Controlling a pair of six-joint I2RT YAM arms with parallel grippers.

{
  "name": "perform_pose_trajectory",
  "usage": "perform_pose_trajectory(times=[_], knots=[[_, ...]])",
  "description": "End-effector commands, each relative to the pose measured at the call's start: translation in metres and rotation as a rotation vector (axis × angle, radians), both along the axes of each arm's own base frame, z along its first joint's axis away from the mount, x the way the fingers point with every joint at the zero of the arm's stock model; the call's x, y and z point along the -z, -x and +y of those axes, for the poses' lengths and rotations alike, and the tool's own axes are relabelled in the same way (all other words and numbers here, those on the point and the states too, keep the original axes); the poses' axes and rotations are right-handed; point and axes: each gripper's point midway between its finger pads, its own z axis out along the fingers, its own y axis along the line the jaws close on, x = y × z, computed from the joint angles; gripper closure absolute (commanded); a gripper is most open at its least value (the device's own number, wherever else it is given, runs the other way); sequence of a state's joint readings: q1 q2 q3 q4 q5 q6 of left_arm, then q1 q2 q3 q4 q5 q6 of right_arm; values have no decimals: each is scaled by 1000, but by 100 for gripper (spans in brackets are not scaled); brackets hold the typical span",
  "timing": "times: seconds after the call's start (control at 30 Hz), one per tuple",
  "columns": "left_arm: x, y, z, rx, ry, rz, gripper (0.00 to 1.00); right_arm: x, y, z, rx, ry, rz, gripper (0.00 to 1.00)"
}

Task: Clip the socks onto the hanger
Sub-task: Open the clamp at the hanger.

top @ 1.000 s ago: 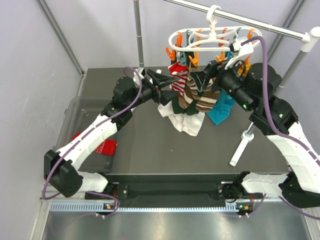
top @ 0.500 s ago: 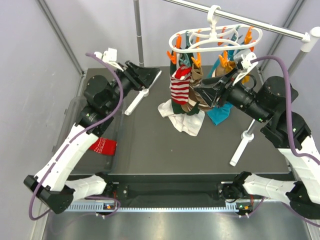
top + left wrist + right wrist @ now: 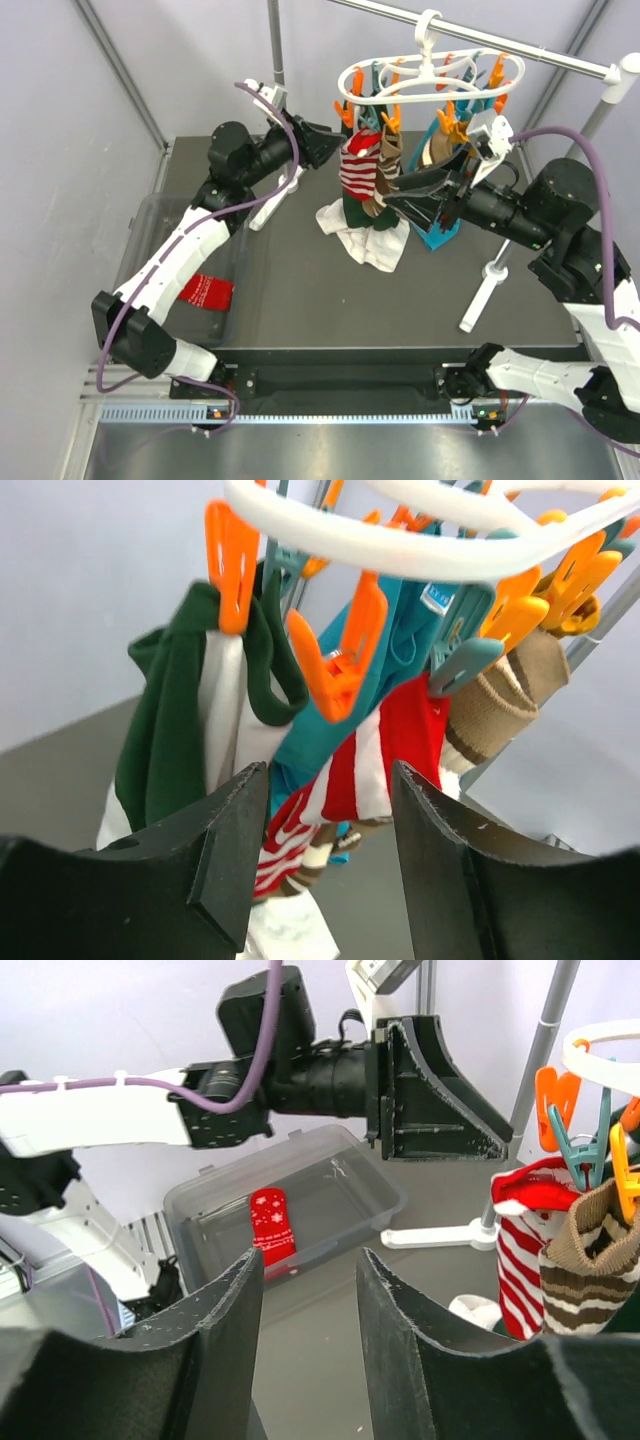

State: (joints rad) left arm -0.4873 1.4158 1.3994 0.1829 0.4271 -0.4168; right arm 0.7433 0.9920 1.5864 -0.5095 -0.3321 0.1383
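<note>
The hanger (image 3: 430, 75) hangs by its hook from the grey rail (image 3: 520, 47), and I see the red-and-white striped sock (image 3: 357, 172) and the brown-and-cream striped sock (image 3: 386, 160) clipped side by side on its near-left rim. My left gripper (image 3: 328, 146) sits just left of them, jaws moderately apart and empty. My right gripper (image 3: 398, 190) points in from the right, jaws narrower, also empty.

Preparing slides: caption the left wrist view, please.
Left gripper, jaws open, faces a red-and-white striped sock hanging under the white plastic oval hanger.
</note>
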Motion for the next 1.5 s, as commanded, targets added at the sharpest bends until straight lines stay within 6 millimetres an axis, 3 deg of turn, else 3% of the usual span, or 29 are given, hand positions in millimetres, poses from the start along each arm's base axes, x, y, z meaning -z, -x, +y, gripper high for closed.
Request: perform_pose_trajectory(times=[0.0,0.07,0.37,0.73,0.97,1.1,1.2,1.33,1.47], knots=[[-40,9,0,117,73,-185,43,-21,16,-8,-30,-48,-83,60],[-47,9,1,142,104,-209,43,-18,14,-8,-20,-42,-81,61],[-45,-1,-22,273,116,-195,42,-15,12,-9,-9,-44,-69,65],[-48,-11,-20,233,184,-164,52,-14,4,-3,-1,-53,-42,75],[-53,-6,-22,267,203,-150,67,-13,2,-1,1,-58,-35,77],[-58,-3,-22,263,215,-137,90,-16,-4,-1,25,-67,-16,81],[-58,1,-22,250,204,-128,100,-19,-11,-2,64,-88,12,83],[-62,12,-24,191,170,-122,100,-19,-29,-5,153,-88,74,80],[-62,37,-37,145,123,-129,100,-22,-38,0,173,-85,97,73]])
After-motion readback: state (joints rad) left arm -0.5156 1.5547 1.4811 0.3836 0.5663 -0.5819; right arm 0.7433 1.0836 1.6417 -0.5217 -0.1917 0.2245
